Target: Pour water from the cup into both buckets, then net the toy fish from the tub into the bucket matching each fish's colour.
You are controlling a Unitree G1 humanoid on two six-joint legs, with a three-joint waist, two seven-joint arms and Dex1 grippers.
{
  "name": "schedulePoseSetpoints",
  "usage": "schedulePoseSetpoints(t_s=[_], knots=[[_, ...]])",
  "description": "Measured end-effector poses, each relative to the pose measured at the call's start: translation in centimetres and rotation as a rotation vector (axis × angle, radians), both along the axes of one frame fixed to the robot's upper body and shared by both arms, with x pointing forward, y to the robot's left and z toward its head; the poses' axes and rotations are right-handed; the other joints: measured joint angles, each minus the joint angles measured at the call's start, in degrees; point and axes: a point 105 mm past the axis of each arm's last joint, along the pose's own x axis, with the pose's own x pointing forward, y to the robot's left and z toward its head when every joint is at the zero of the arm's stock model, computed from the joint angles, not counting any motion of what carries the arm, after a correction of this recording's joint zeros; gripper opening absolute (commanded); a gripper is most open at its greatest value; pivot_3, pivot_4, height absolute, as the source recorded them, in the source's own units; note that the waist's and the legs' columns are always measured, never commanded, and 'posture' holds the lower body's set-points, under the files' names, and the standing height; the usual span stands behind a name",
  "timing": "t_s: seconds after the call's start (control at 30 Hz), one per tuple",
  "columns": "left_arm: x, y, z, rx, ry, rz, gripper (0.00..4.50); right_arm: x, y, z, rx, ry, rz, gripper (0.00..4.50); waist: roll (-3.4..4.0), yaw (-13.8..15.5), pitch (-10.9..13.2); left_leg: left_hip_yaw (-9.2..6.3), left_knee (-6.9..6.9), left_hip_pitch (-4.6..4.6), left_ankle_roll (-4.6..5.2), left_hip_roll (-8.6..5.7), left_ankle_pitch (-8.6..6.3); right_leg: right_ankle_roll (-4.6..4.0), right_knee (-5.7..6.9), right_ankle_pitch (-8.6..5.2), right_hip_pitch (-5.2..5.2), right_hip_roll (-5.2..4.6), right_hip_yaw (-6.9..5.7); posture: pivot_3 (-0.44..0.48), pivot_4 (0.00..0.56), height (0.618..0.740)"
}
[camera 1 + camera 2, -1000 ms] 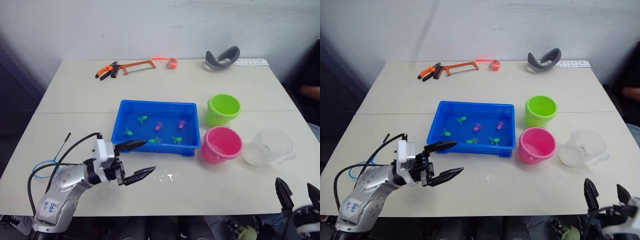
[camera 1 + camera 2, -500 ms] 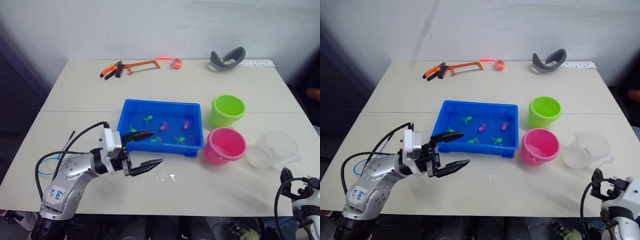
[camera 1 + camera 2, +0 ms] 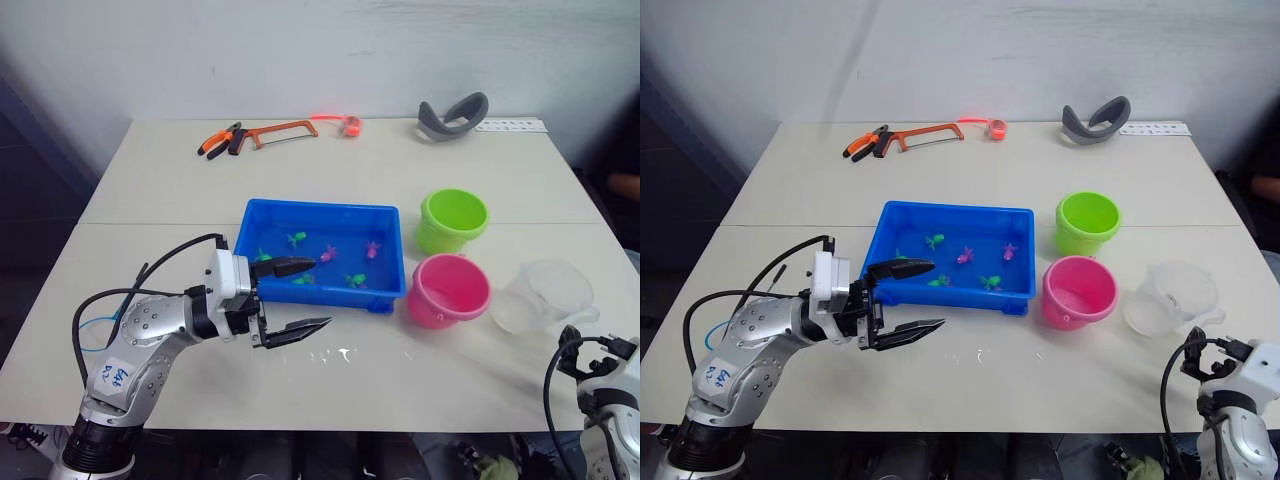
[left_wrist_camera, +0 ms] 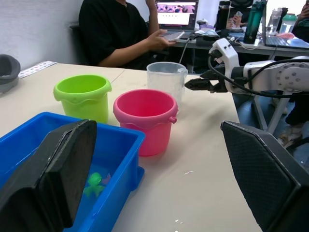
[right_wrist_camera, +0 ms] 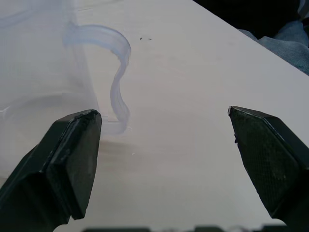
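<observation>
Gaping beside the glossy rectangular tub [image 3: 268, 224], left gripper [image 3: 303, 296] holds nothing.

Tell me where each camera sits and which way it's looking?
Left eye view: on the head, looking down over the table at the blue tub, both buckets and the left gripper.
Right eye view: beside it, same scene, nearly the same angle.
Left wrist view: on the left wrist, looking along its open fingers past the tub toward the pink bucket, green bucket, clear cup and right gripper.
Right wrist view: on the right wrist, close to the cup's handle.
Both wrist views share the cup.
</observation>
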Motion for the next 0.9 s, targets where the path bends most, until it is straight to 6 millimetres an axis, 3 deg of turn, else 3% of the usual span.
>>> schedulePoseSetpoints(t_s=[0.3,0.77,0.9], knots=[[-0.2,0.0,-0.2,0.000,0.010,0.001,4.47,1.2,-0.4,-1.2,0.063,-0.041,-0.008,4.50,0.00,0.1,0.0,-0.01,0.00,-0.01,0.00,0.00,0.02,0.00,0.00,0.00,0.00,-0.01,-0.01,0.000,0.150,0.740],[0.1,-0.4,0.1,-0.012,-0.031,0.001,4.47,4.0,-2.1,-0.8,0.077,-0.101,0.019,4.50,0.01,-0.5,0.0,0.00,0.00,-0.02,0.01,-0.01,0.05,0.00,0.01,0.00,0.01,-0.02,-0.02,0.000,0.150,0.740],[0.2,-0.5,0.1,-0.013,-0.039,0.002,4.50,5.0,-1.8,-0.8,0.099,-0.127,0.061,3.21,0.01,-0.9,0.0,-0.02,-0.01,-0.02,0.00,-0.01,0.06,0.00,0.01,0.00,0.01,-0.02,-0.04,0.000,0.150,0.740]])
